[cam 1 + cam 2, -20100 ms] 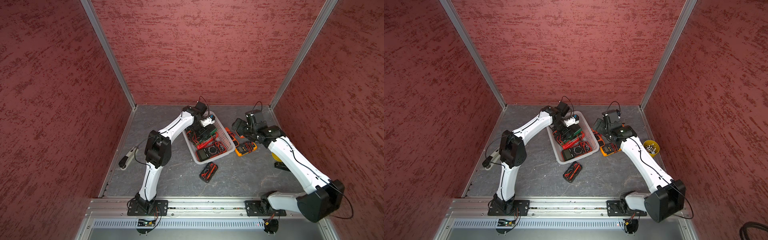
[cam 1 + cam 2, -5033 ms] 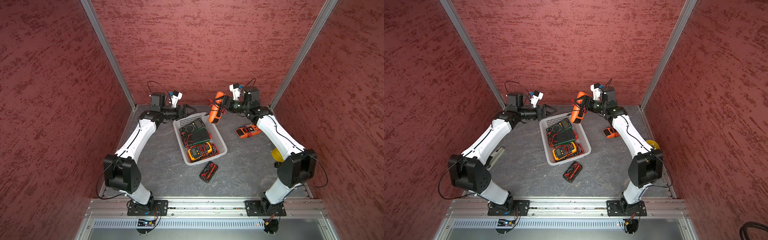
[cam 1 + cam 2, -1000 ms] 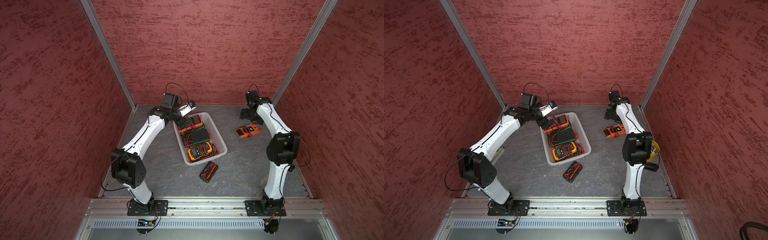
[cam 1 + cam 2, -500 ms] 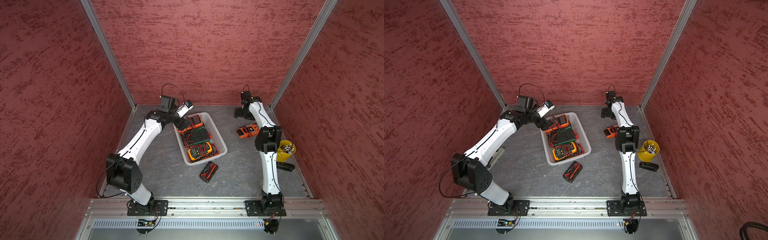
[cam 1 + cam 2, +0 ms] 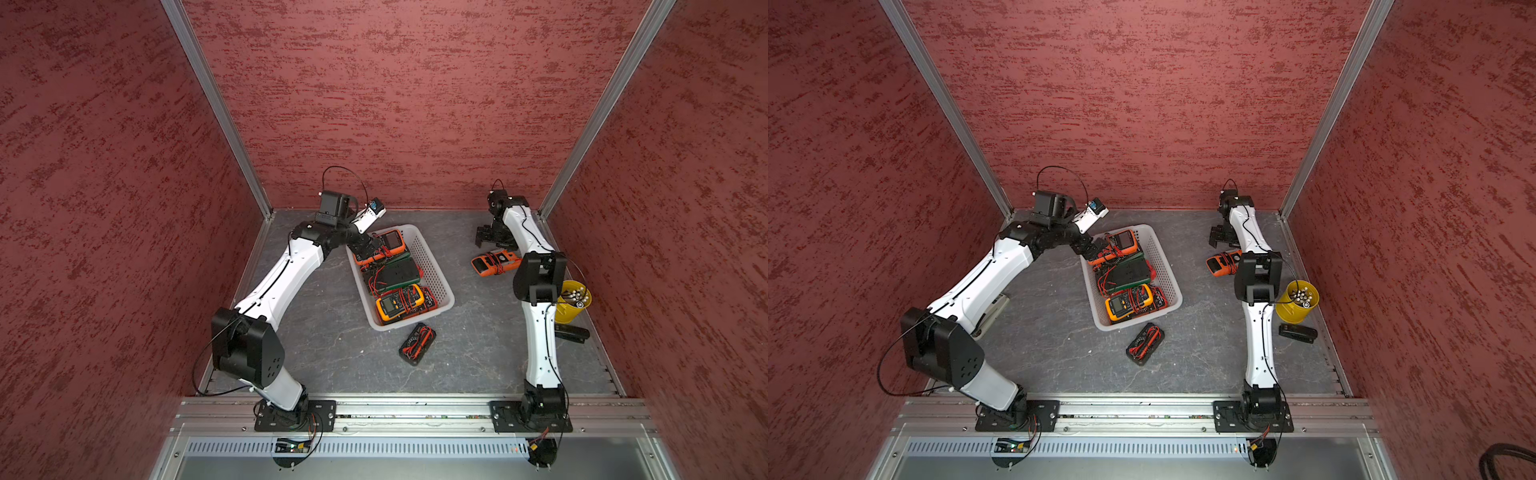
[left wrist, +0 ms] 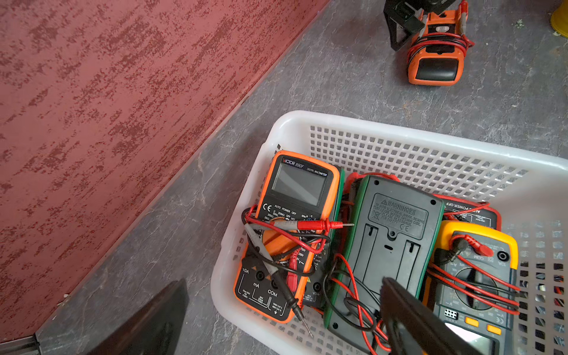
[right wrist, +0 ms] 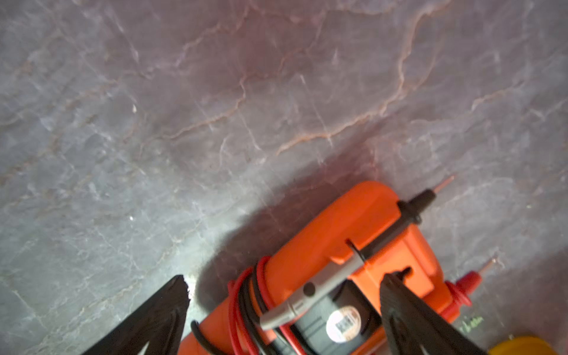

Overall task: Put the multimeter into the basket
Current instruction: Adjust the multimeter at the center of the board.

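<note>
Grey stone floor (image 5: 332, 353) walled in red; white basket (image 5: 434, 266) mid-floor, holding meters (image 5: 399, 305); left gripper (image 5: 368, 248) above the basket's far corner, spread wide, empty; right gripper (image 5: 483, 240) off to the basket's right, spread wide over the orange multimeter (image 5: 494, 262), outside the basket; black meter (image 5: 417, 343) just before the basket.

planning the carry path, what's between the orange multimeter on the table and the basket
Nothing: the stretch of grey tabletop between the orange multimeter and the basket is bare, as both top views show.
</note>
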